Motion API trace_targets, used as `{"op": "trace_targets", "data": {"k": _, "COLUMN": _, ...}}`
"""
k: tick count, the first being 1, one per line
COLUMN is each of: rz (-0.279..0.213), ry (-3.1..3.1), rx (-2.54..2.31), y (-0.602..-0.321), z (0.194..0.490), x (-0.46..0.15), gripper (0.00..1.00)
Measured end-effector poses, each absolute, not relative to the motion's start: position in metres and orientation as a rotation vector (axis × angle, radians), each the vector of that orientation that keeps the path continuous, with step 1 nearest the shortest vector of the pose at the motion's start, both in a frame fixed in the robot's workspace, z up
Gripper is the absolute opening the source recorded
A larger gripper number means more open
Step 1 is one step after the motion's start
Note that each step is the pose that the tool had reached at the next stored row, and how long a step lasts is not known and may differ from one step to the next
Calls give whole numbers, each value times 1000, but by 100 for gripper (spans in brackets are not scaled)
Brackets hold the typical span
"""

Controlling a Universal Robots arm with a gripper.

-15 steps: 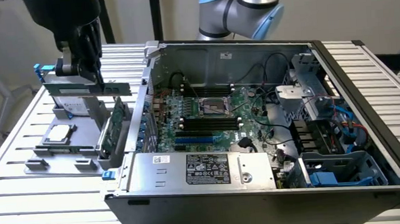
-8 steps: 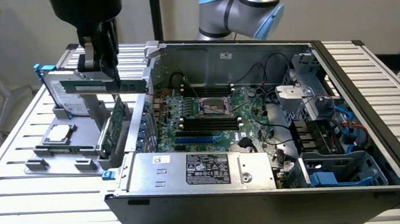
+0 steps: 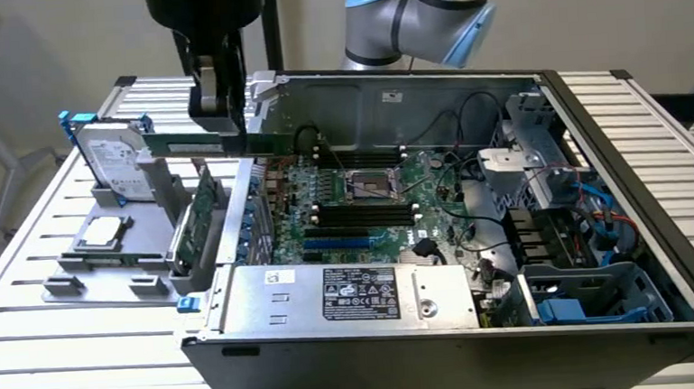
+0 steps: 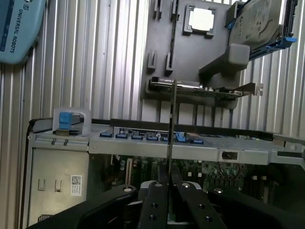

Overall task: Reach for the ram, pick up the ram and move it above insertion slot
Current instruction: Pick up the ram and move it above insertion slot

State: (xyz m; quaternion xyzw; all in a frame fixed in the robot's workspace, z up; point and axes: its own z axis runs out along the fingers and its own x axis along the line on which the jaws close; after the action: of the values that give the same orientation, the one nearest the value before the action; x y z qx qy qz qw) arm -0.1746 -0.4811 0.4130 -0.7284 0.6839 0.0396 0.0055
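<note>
Your end effector [image 3: 215, 112] hangs over the open computer case [image 3: 639, 231], near the case wall on the exterior view's left, and its two black fingers [image 4: 159, 188] are clamped together on the ram [image 3: 242, 143]. The ram is lifted clear of everything: in the exterior view it runs as a long green strip sideways beneath the end effector, one end reaching out toward the hard drive [image 3: 114, 163] and the other toward the motherboard [image 3: 372, 202]. In the wrist view you see the ram [image 4: 172, 124] edge-on, as a thin dark line running straight out from between the fingers. Below the end effector and slightly inward lie the black memory slots [image 3: 358, 214] on the motherboard, next to the CPU socket [image 3: 371, 186]; the ram is above the board but not touching any slot, and you cannot tell from these views whether it sits exactly over one. Outside the case, on the far side of the wall from the end effector, a grey holder tray [image 3: 98, 255] rests on the slatted desk [image 3: 43, 358], carrying the hard drive, a processor chip [image 3: 100, 231] and a wider green expansion card [image 3: 194, 224] standing on edge. The power supply [image 3: 353, 294] lies at the near side of the case.
</note>
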Motion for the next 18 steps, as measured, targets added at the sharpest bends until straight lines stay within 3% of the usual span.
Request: {"op": "trace_targets", "data": {"k": 18, "rz": 124, "ry": 2141, "rx": -2281, "y": -476, "z": 413, "x": -93, "gripper": 14}}
